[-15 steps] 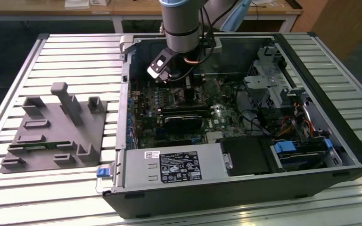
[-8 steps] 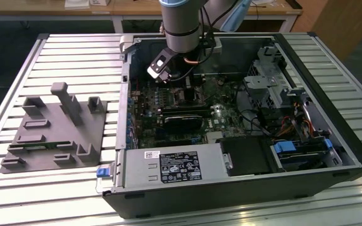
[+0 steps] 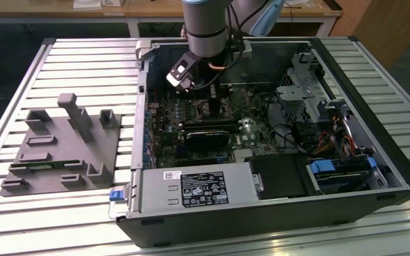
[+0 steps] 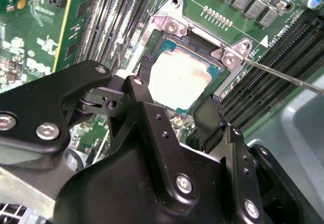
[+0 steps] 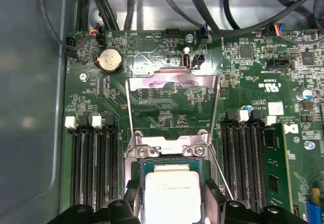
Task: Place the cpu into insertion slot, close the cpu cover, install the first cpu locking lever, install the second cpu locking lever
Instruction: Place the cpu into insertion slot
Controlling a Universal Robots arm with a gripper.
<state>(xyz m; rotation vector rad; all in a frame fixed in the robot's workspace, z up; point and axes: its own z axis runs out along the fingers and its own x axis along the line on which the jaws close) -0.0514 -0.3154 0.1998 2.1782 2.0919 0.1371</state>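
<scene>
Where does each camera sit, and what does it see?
Exterior view: off the arm, above, looking down into the computer case; the arm shows.
First wrist view: on the arm, facing the open cpu cover.
Second wrist view: on the arm, looking past the gripper at the cpu.
Both wrist views share the cpu.

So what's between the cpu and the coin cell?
The open cpu cover, hinged up from the cpu toward the coin cell, in the first wrist view.
</scene>
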